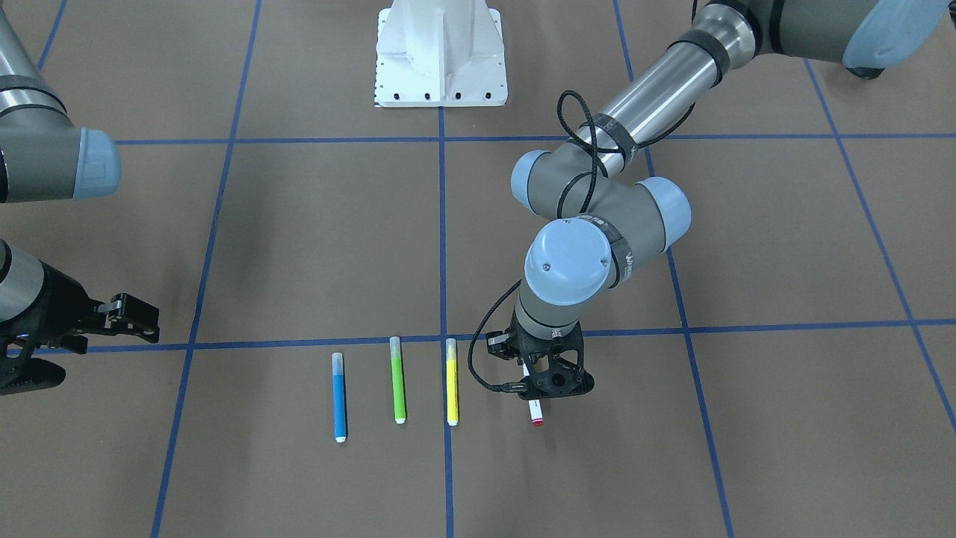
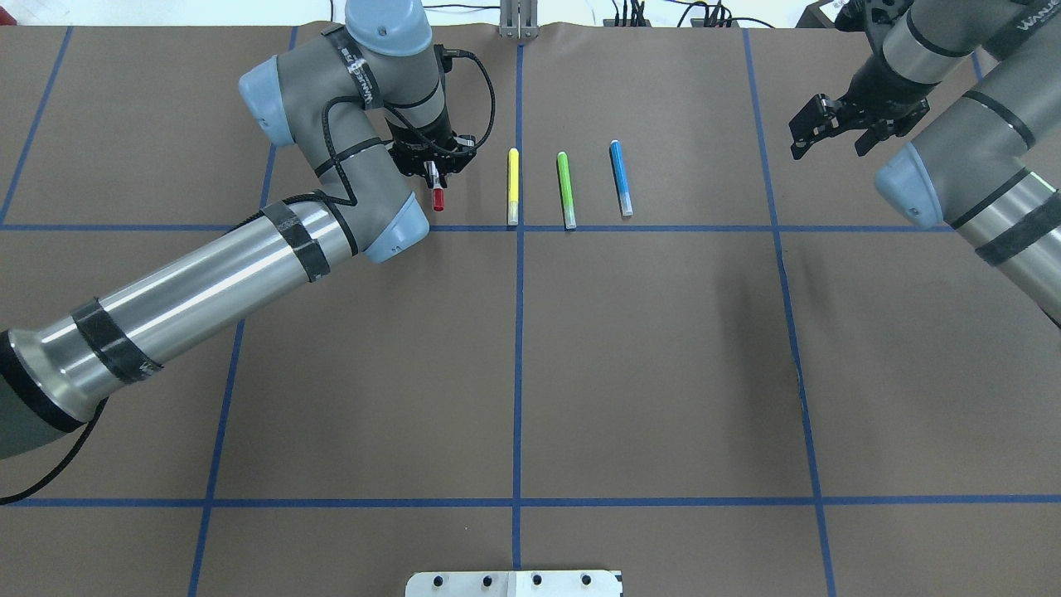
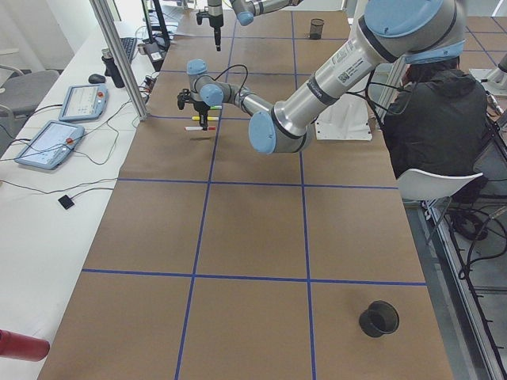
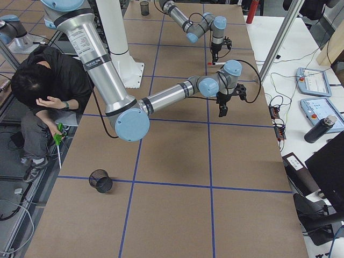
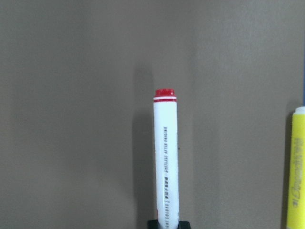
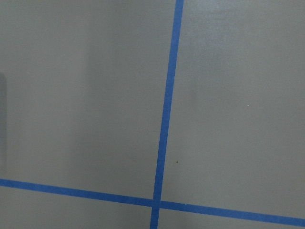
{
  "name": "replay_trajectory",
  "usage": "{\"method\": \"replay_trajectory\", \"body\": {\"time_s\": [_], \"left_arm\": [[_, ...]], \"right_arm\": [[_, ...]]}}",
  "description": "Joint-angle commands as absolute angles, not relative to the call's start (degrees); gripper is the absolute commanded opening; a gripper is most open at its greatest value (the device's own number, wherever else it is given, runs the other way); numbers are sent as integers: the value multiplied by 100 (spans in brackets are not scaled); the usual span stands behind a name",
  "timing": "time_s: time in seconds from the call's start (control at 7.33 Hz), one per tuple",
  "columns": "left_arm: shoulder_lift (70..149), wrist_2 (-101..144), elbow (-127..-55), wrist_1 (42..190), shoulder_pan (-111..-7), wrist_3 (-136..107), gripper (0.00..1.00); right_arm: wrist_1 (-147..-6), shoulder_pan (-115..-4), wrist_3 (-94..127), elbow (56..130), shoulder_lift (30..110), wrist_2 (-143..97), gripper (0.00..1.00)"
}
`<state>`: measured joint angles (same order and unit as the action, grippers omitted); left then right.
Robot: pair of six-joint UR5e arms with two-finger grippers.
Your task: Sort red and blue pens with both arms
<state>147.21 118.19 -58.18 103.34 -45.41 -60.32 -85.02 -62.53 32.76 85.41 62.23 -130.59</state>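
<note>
My left gripper (image 1: pixel 544 382) (image 2: pixel 433 172) is shut on the white-barrelled red marker (image 1: pixel 535 411) (image 2: pixel 437 196). The marker sticks out from the jaws with its red cap (image 2: pixel 438 200) toward the robot. In the left wrist view the marker (image 5: pixel 165 152) hangs a little above the brown table and casts a shadow beside it. The blue highlighter (image 1: pixel 339 403) (image 2: pixel 620 177) lies flat on the table, third in the row from the left gripper. My right gripper (image 1: pixel 136 317) (image 2: pixel 821 133) hovers open and holds nothing, well off to the side of the blue highlighter.
A green highlighter (image 2: pixel 566 189) and a yellow highlighter (image 2: pixel 513 186) (image 5: pixel 296 171) lie between the red marker and the blue one. A black cup (image 3: pixel 379 318) stands at the table's left end, another (image 4: pixel 100 180) at the right end. A person (image 4: pixel 45 80) sits beside the white robot base (image 1: pixel 441 52).
</note>
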Motion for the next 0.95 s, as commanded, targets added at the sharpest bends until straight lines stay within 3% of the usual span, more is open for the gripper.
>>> {"method": "replay_trajectory", "body": {"time_s": [0.0,0.27,0.82], "left_arm": [[14704,12126,-5924,10108,-4876,-5951,0],[14678,12199,-5924,10108,-5079,-5776,0],[14511,12225,-5897,10116,-5422,-5292,0]], "right_arm": [[-8490,-5875,3975,8648,6031,-12573,99],[-8516,-5293,4963,8439,5382,-11990,97],[-7735,-4914,4949,6868,4380,-11884,94]]}}
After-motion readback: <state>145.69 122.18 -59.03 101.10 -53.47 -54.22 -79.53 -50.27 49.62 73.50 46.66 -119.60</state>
